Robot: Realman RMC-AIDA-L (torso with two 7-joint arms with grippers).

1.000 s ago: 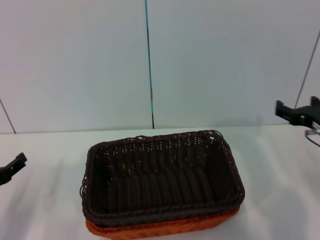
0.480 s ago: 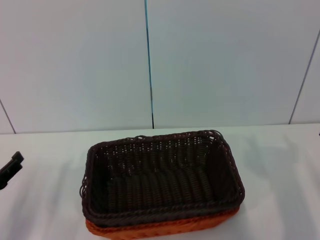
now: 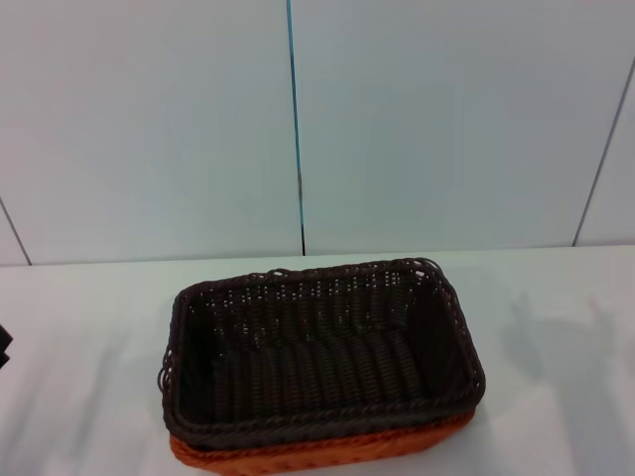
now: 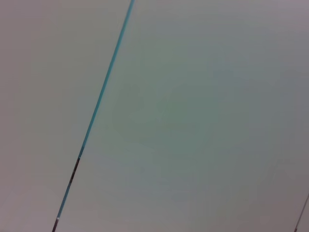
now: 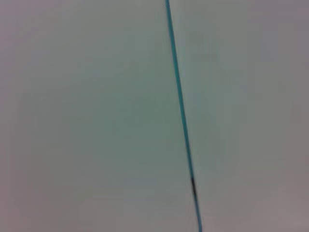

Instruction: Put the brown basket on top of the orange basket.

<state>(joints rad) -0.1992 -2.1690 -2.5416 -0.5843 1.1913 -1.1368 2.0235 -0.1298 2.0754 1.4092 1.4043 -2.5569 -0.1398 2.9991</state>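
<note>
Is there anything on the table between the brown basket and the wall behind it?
No. In the head view only bare white table lies between the brown basket and the wall.

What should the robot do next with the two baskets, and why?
Probably nothing but finish pulling its arms away. The brown basket already sits nested on the orange basket, nothing is holding it, and only a sliver of the left end effector shows at the table's edge.
</note>
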